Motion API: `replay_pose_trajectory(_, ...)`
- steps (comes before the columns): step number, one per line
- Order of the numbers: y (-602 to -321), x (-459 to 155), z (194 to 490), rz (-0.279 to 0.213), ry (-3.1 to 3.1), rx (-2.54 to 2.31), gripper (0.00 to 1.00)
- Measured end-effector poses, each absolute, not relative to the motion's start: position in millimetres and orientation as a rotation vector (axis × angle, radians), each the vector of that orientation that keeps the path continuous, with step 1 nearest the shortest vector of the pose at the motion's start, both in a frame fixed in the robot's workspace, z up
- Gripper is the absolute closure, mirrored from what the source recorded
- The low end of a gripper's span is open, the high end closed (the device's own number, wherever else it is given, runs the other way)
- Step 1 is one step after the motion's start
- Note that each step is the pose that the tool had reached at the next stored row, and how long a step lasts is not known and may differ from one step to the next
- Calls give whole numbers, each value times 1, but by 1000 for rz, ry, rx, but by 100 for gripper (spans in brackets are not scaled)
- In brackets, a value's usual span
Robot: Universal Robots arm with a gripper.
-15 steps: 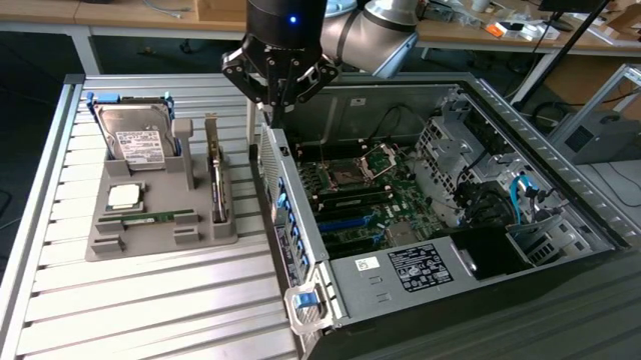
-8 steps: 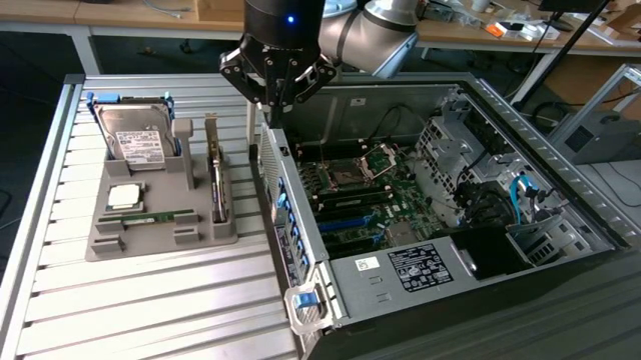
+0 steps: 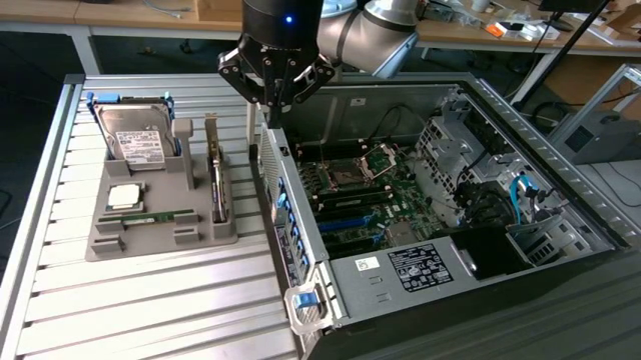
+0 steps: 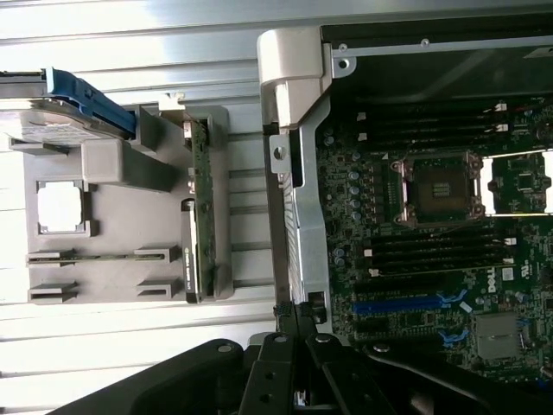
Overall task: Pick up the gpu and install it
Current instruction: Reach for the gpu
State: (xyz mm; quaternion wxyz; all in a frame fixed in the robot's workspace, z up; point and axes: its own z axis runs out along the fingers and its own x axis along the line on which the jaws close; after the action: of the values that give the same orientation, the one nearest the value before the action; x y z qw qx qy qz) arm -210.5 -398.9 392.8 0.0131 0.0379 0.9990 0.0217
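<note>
Standing behind the slatted table [image 3: 150, 300] are wooden desks [image 3: 60, 11].

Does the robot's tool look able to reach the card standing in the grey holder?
Probably yes. The card stands on edge with nothing over it, and the shut tool hangs nearby above the computer case.

We're in a robotics lab: open grey metal computer tower [image 3: 371, 112] below the fingers [image 3: 270, 97], cluttered wooden benches [image 3: 120, 16] beyond.

On the slatted table [image 3: 150, 300] we see a gray holder [image 3: 161, 240] with a hard drive [image 3: 135, 133], a processor [image 3: 124, 196] and a RAM stick [image 3: 157, 218], just beside an open computer case [image 3: 380, 112]
</note>
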Motion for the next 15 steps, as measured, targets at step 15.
replay_pose_trajectory(15, -399, -214, 393, 68, 3112, 118, 89)
